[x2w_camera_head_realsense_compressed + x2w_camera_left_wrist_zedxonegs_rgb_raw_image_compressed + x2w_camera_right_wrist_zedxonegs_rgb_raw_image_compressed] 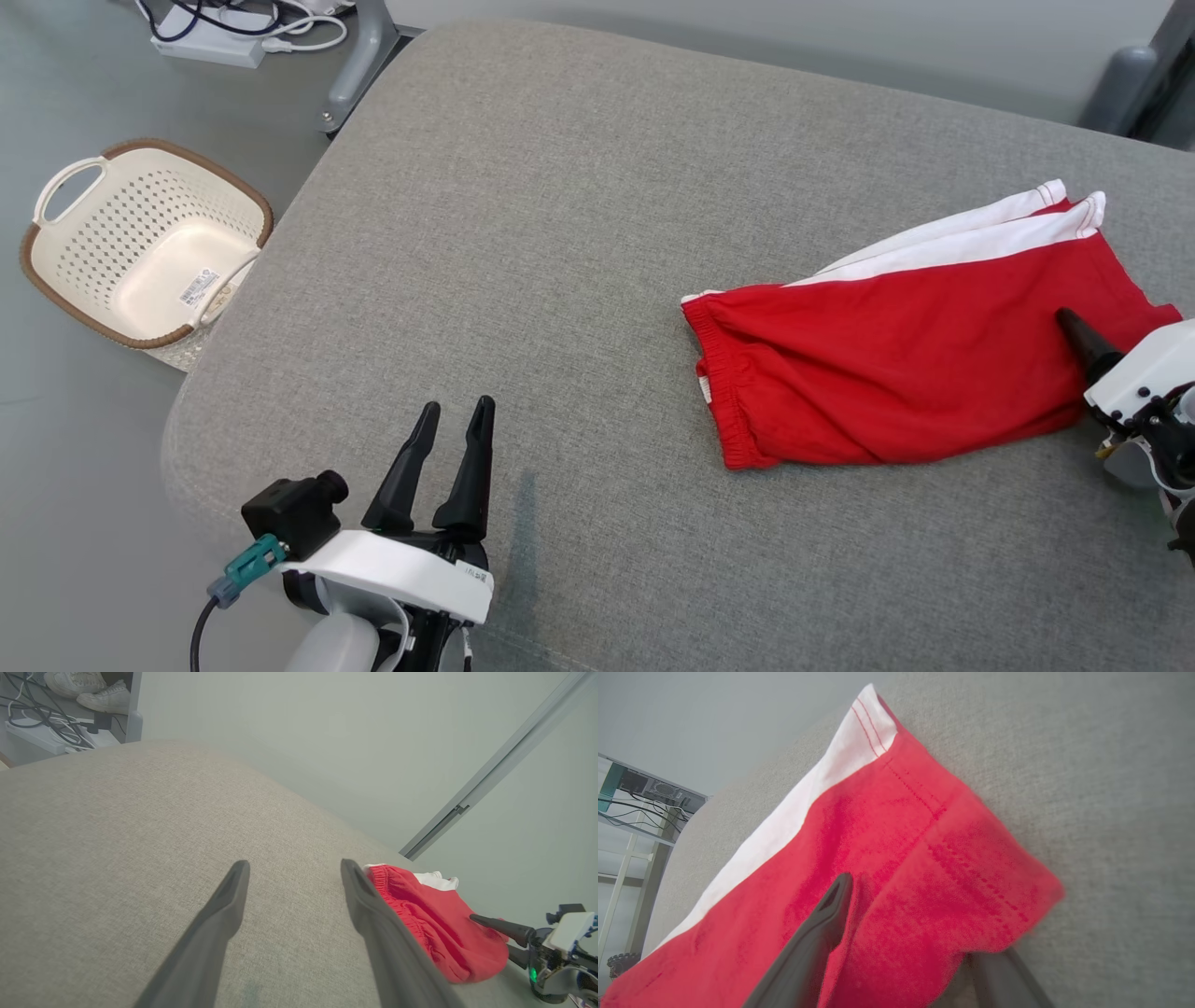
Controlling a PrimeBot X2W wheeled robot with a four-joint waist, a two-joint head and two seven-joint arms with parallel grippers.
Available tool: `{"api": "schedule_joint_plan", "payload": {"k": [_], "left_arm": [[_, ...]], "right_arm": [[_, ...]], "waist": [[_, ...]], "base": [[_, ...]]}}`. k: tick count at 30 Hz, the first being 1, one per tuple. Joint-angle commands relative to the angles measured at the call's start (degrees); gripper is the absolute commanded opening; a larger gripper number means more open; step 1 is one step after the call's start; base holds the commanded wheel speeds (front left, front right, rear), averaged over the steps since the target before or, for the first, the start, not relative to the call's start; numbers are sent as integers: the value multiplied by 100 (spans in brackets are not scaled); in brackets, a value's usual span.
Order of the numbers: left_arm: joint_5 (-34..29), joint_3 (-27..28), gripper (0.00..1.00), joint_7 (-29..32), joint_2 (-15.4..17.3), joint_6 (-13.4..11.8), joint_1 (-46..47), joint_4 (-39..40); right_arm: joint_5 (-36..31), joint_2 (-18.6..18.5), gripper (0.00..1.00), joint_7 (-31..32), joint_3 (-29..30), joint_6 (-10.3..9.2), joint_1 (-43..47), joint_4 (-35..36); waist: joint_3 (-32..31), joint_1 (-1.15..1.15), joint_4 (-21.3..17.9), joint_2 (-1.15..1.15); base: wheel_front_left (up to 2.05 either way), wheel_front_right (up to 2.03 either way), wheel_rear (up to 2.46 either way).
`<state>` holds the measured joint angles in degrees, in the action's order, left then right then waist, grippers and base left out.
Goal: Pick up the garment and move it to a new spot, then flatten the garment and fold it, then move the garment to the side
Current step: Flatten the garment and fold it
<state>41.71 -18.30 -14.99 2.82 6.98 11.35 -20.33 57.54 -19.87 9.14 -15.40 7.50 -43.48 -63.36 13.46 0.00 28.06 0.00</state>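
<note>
Grey cushion (560,187) under everything. Shorts (896,345) lie at right of frame: folded, red with white stripe, a bit wrinkly. Long way runs left to right, waistband toward middle. Your right gripper (917,924) is nearer, at leg end: jaws wide apart, one finger on top of cloth, other looks tucked under edge, not pinching. Left gripper (457,406) at lower left, jaws apart, holding nothing, well apart from shorts. You likely squeeze right one next.

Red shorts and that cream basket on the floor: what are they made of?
Red shorts: soft knit cloth, probably cotton, matte; it creases, with stitched hems and a gathered waistband. Cream basket: likely moulded plastic, smooth, with punched holes; its brown rim looks woven.
</note>
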Motion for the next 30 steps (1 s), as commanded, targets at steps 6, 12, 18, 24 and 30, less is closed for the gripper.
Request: {"api": "schedule_joint_plan", "payload": {"k": [6,12,18,24,30], "left_arm": [[78,-37,100,-17,22,-51,118,77],[148,-86,100,-17,22,-88,161,117],[175,-98,100,-17,22,-110,179,103],[72,-58,100,-17,23,-107,107,45],[13,-17,100,-17,21,-82,27,1]], "right_arm": [[22,100,100,140,-74,-2,-121,-272],[-121,45,0,6,-228,-2,-259,-279],[-59,9,0,-322,-228,-2,-317,-197],[143,-17,0,-801,-94,-2,-83,-151],[328,9,0,-1113,2,-2,191,-73]], "waist": [[96,0,116,0],[184,0,122,0],[188,0,92,0],[15,0,-47,0],[-173,0,-223,0]], "base": [[0,0,0],[0,0,0],[0,0,0],[0,0,0],[0,0,0]]}}
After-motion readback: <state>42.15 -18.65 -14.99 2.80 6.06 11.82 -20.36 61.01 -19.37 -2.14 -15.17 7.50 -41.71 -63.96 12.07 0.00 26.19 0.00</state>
